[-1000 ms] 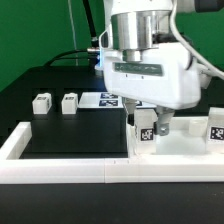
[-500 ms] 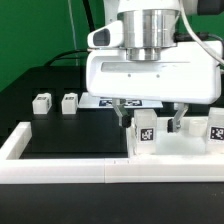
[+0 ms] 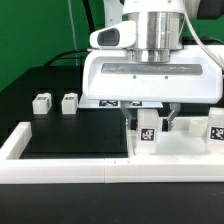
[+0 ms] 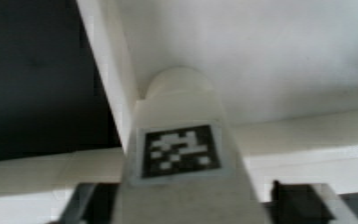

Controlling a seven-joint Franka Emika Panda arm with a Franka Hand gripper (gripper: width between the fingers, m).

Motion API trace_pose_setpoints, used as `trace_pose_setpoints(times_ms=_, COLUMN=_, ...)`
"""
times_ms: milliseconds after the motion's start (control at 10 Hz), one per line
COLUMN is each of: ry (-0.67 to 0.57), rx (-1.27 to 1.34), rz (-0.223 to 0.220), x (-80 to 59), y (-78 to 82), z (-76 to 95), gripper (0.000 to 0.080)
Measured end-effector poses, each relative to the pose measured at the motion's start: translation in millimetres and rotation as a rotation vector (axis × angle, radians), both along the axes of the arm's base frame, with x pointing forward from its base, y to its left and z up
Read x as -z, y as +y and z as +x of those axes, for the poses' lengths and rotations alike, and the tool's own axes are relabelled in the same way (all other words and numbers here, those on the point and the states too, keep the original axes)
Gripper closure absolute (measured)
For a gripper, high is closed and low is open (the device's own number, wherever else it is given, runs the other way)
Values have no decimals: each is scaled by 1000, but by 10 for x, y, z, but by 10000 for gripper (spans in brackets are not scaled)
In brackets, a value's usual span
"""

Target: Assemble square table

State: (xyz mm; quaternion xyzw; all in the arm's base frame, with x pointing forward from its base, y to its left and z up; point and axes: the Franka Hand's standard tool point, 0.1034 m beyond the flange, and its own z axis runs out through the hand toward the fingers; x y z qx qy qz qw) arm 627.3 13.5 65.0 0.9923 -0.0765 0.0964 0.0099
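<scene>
**Claw astride an upright leg at the top's edge**

Your claw (image 3: 148,122) hangs straight down over a tagged leg (image 3: 147,131). The leg stands upright on the square table top (image 3: 185,152), at the edge of the top nearest the exterior view's left. The jaws are apart, one on each side of the leg. In the wrist view the fingers (image 4: 98,205) flank it with a thin dark gap on both sides, so you are not clamped on anything yet. The stance makes sense: the leg is tall and narrow, and a centred pinch on its flat sides should keep it from tipping. You cannot tell from here whether its foot sits in a corner socket.

Another tagged block (image 3: 215,127) stands on the top toward the exterior view's right. It is on the same side as your outer finger, so mind it if you swing that way. Two loose leg blocks (image 3: 55,102) wait close together on the black surface (image 3: 70,132). The marker board (image 3: 104,99) lies farther back, mostly hidden. The border rail (image 3: 70,168) runs along the near side, clear of the claw.
</scene>
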Motion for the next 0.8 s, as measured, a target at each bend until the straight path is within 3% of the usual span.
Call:
trace_pose_setpoints(times_ms=100, ry=-2, rx=50, rz=10, x=2, y=-10, z=-1, gripper=512)
trace_pose_setpoints(times_ms=500, ry=-11, rx=310, rz=57, x=6, y=-37, z=-2, gripper=511)
trace_pose_setpoints(times_ms=800, ry=92, rx=867, rz=199, x=-2, y=-58, z=-16, gripper=511)
